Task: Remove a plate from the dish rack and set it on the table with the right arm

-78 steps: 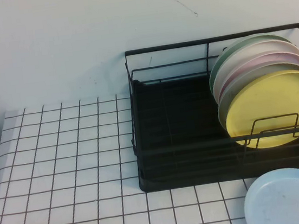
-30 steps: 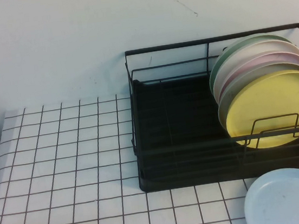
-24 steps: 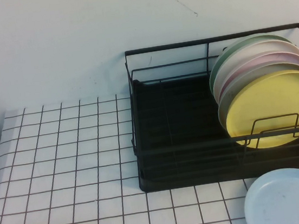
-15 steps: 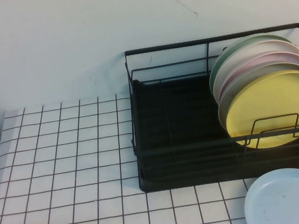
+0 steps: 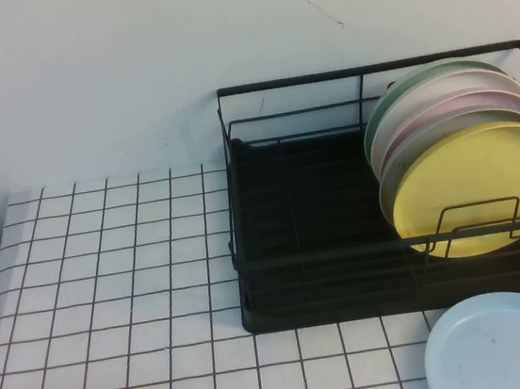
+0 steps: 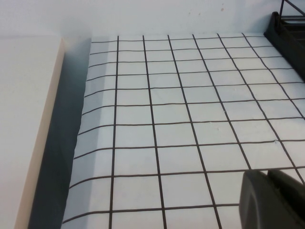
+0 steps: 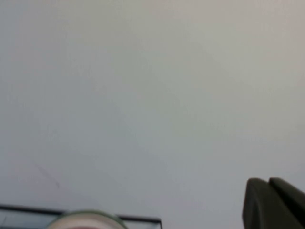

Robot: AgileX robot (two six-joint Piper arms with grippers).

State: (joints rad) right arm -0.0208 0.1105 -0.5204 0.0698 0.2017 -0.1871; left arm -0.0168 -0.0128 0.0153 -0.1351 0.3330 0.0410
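The yellow plate stands foremost in a row of upright plates at the right end of the black wire dish rack. The rack sits on the white gridded table. Neither arm shows in the high view. In the right wrist view my right gripper is shut with nothing in it, facing the pale wall, with the rack's top rail and a plate rim low in that picture. In the left wrist view my left gripper is shut above the table, holding nothing.
Behind the yellow plate stand off-white, pink and green plates. A pale blue plate lies flat on the table in front of the rack's right end. A beige board borders the table's left side.
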